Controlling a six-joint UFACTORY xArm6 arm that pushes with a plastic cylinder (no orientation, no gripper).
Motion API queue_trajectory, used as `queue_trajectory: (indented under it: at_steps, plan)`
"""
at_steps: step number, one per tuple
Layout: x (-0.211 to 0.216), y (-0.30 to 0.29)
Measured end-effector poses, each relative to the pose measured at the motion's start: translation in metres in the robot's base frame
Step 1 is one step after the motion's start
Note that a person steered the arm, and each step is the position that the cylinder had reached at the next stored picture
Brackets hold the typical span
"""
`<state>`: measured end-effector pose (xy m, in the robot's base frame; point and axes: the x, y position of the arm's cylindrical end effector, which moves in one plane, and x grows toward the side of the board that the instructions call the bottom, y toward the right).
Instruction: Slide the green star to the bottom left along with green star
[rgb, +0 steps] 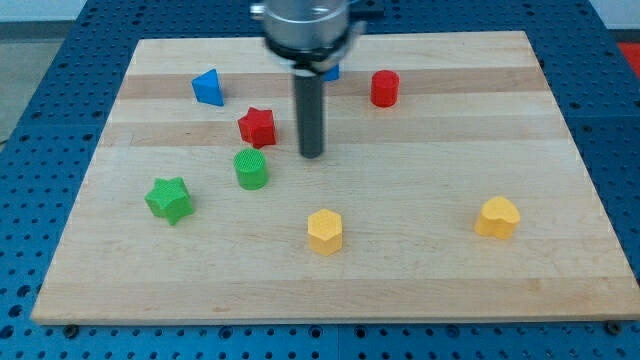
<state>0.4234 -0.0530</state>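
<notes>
Gripperless, my tip (312, 155) is a bare rod end resting on the counter (420, 290), holding nothing and touching no block; the green star (169, 199) lies well off to its lower left, past the green cylinder (251, 169). By my judgement the approach is still in hand, and next the tip must get to the star's upper-right side to push it toward the bottom-left corner. Blocks count eight: two green, the red star (257, 126) and red cylinder (385, 88), the blue triangle (208, 87) and a half-hidden blue block (332, 71), the yellow hexagon (325, 231) and yellow heart (497, 217).
</notes>
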Motion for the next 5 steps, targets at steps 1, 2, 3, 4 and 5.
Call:
queue_trajectory:
  at_steps: [1,2,3,4,5]
  plan:
    - [0.051,-0.062]
    - [0.055,-0.124]
    - [0.079,-0.153]
    - [0.097,-0.131]
    - [0.072,-0.021]
